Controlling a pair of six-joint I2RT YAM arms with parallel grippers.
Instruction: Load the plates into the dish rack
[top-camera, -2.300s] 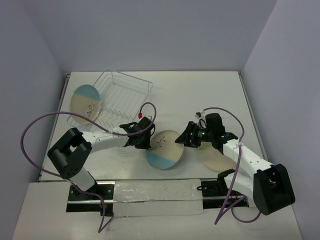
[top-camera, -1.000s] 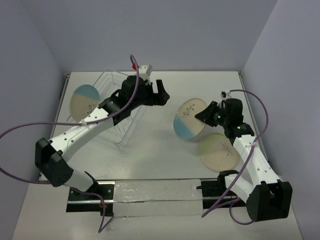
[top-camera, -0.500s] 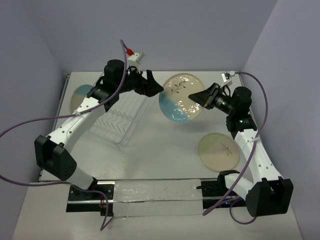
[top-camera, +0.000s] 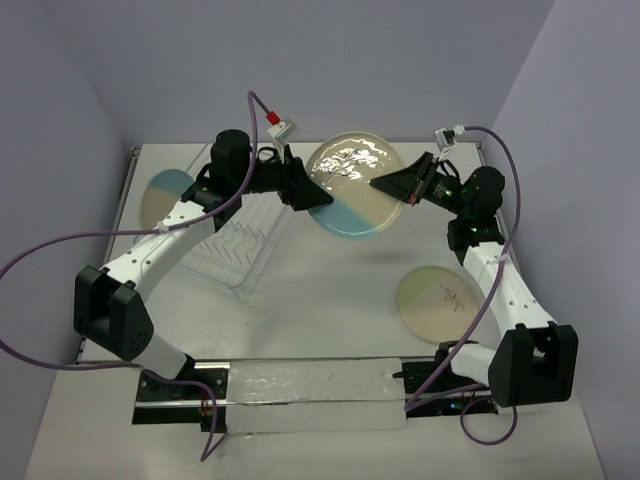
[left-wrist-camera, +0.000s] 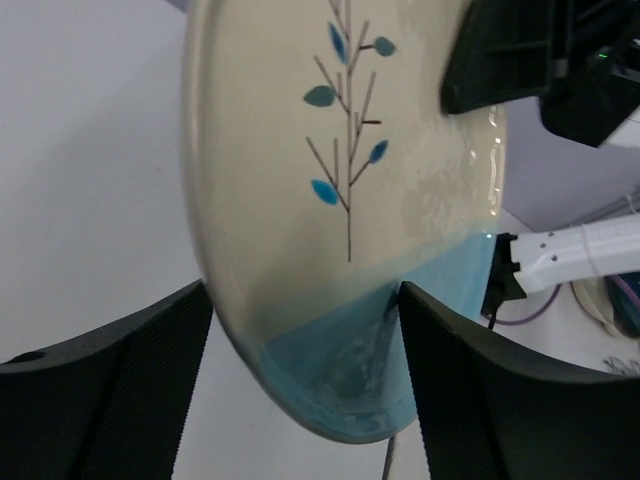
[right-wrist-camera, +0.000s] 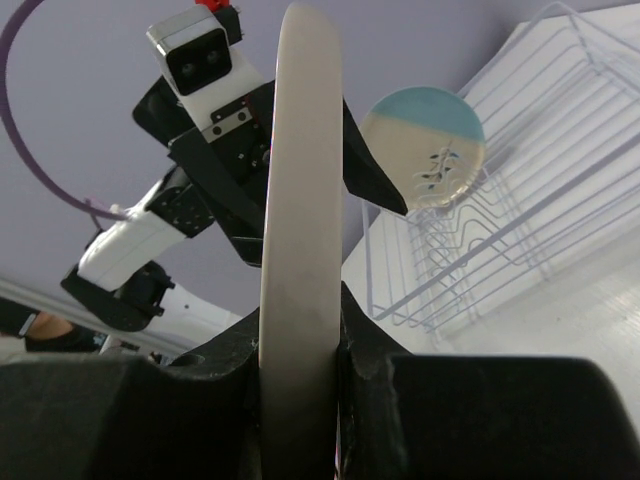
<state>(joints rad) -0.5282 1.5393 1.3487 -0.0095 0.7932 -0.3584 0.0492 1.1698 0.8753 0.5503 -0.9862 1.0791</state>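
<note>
The right gripper (top-camera: 385, 187) is being pressed shut on the rim of a round flat cream plate with a dark twig drawing and a light-blue segment (top-camera: 352, 168). This plate is being held tilted in the air, above the far middle of the white table (top-camera: 330, 300). In the right wrist view it is being shown edge-on, pinched between the two black fingers (right-wrist-camera: 150, 410). The left gripper (left-wrist-camera: 305, 295) is being held wide open around the opposite, light-blue side of the same plate. In the left wrist view one finger is being shown on each side of the plate, and whether they are touching it cannot be told. Below and to the left of the held plate, the rectangular dish rack of thin silvery-white wire (top-camera: 235, 245) is standing on the table under the left arm. A second cream plate with a light-blue segment (top-camera: 165, 197) is standing at the left end of the rack, but it cannot be told whether it is inside the rack or only leaning against it. A third cream plate with a pale-green segment (top-camera: 438, 300) is lying flat on the table beside the right arm, its twig drawing facing up, well apart from the rack.
</note>
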